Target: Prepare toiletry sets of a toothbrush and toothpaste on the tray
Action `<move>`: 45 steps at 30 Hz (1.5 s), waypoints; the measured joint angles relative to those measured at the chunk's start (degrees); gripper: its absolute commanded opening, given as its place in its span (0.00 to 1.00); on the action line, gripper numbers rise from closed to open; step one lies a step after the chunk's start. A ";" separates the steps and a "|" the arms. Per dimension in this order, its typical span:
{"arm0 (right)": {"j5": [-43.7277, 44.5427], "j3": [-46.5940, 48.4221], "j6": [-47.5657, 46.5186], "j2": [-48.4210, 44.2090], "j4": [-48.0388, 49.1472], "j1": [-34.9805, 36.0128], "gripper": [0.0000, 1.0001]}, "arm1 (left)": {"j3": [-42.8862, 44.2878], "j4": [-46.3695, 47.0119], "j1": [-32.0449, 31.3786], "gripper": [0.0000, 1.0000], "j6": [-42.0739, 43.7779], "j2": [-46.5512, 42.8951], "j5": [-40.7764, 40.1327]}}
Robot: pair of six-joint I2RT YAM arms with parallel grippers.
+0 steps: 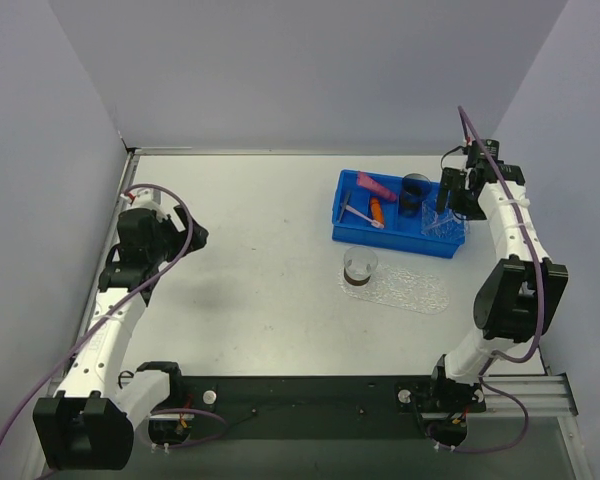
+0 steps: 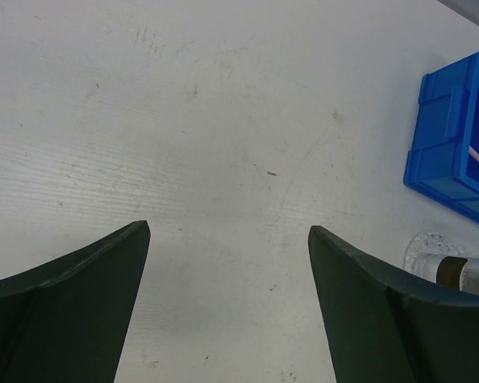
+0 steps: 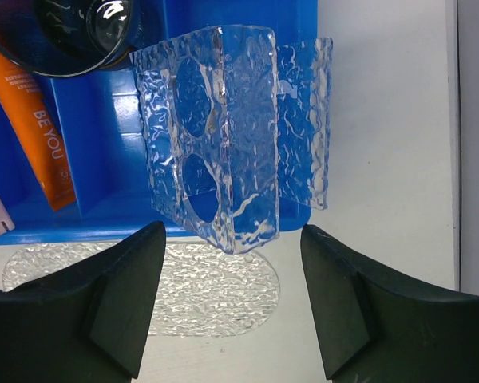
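The blue bin (image 1: 395, 232) holds the pale toothbrush (image 1: 360, 214), a magenta-pink toothpaste tube (image 1: 377, 185) and an orange toothpaste tube (image 1: 377, 210). The clear bumpy tray (image 1: 415, 290) lies flat in front of the bin. My right gripper (image 1: 450, 195) hovers open over the bin's right end. In the right wrist view its gripper (image 3: 231, 231) has a clear textured holder (image 3: 223, 136) just ahead of the tips, with no contact showing. The orange tube (image 3: 40, 136) lies to the left. My left gripper (image 1: 195, 238) (image 2: 227, 227) is open over bare table, far left.
A small clear cup (image 1: 360, 266) with a brown base stands at the tray's left end. A dark glass cup (image 1: 415, 190) sits in the bin beside the holder. The enclosure walls stand close behind and to the right of the right arm.
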 measured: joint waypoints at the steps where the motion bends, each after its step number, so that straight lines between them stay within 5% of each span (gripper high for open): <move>1: 0.00 0.07 0.04 0.59 -0.02 0.00 0.61 | 0.11 -0.02 0.00 0.91 0.04 0.35 0.00; 22: 3.91 0.20 0.44 4.42 2.67 0.00 0.42 | 0.94 0.22 0.00 0.91 0.13 2.71 0.02; 38: 3.87 0.31 0.46 6.38 3.41 0.02 0.00 | 0.94 0.22 0.00 0.91 0.13 2.71 0.02; 45: 3.87 0.31 0.50 6.14 3.41 0.02 0.00 | 0.96 0.22 0.00 0.91 0.11 2.71 0.02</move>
